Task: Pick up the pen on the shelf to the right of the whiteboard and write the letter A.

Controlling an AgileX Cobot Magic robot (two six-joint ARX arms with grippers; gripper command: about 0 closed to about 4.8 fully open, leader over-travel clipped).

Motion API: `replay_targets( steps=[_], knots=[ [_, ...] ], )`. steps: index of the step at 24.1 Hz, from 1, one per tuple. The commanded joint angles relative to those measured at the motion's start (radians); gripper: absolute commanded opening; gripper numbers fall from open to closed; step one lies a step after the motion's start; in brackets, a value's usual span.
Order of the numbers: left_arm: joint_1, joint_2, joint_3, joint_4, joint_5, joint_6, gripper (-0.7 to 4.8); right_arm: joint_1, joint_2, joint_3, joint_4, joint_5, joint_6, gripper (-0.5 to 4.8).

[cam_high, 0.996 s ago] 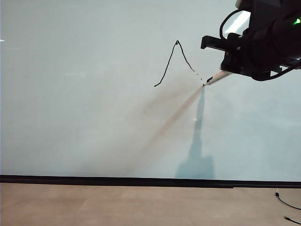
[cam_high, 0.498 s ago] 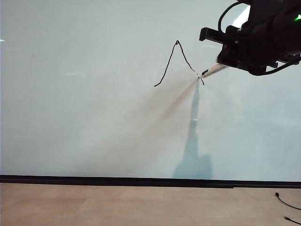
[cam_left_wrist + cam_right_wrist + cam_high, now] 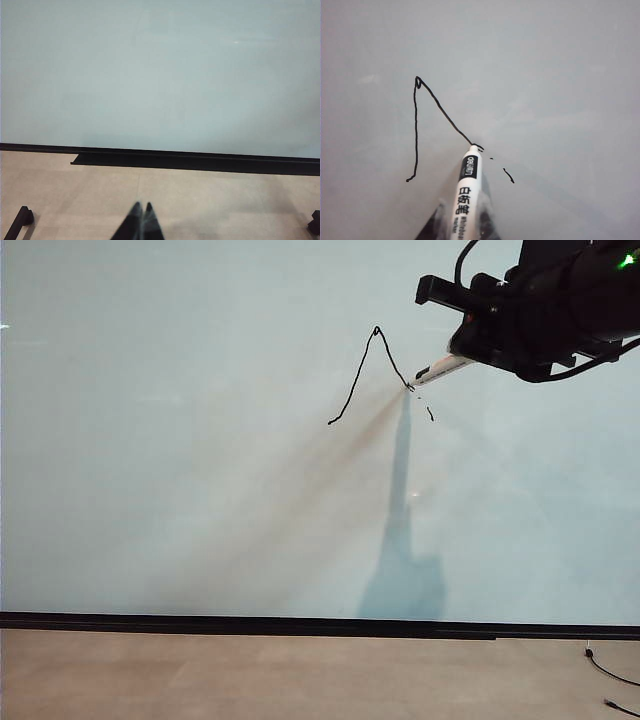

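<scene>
Jaws clenched on the pen [image 3: 465,195], my right gripper [image 3: 470,345] moved its tip back up along the letter A's right leg; left gripper [image 3: 141,220] idled shut, near the whiteboard [image 3: 180,490].

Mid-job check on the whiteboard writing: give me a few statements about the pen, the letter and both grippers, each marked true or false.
1. The right gripper holds the pen. True.
2. The letter A already has its crossbar. False: only the peak, the left leg and a broken right leg are drawn.
3. The pen's tip is at the right leg of the letter. True.
4. The left gripper is up at the whiteboard, writing. False: it hangs shut and empty, low in front of the board.
5. The right leg is one unbroken line. False: gaps and a separate short dash show below the tip.
</scene>
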Motion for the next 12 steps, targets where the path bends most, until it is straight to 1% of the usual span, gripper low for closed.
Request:
replay_targets(
  steps=[1,3,5,8,10,12],
  knots=[
    [0.000,0.000,0.003,0.006,0.000,0.004,-0.05,0.064,-0.049,-0.039,0.024,0.031,-0.030,-0.09],
    [0.000,0.000,0.003,0.006,0.000,0.004,-0.04,0.132,-0.064,-0.047,0.016,0.076,-0.062,-0.09],
    [0.000,0.000,0.003,0.006,0.000,0.004,-0.04,0.158,-0.063,-0.037,0.002,0.080,-0.096,-0.09],
    [0.000,0.000,0.003,0.006,0.000,0.004,-0.04,0.156,-0.058,0.043,-0.149,0.076,-0.156,-0.09],
    [0.000,0.000,0.003,0.006,0.000,0.004,-0.05,0.150,-0.054,0.077,-0.180,0.068,-0.188,-0.09],
    [0.000,0.000,0.003,0.006,0.000,0.004,-0.04,0.126,-0.027,0.117,-0.189,0.030,-0.195,-0.09]
  ],
)
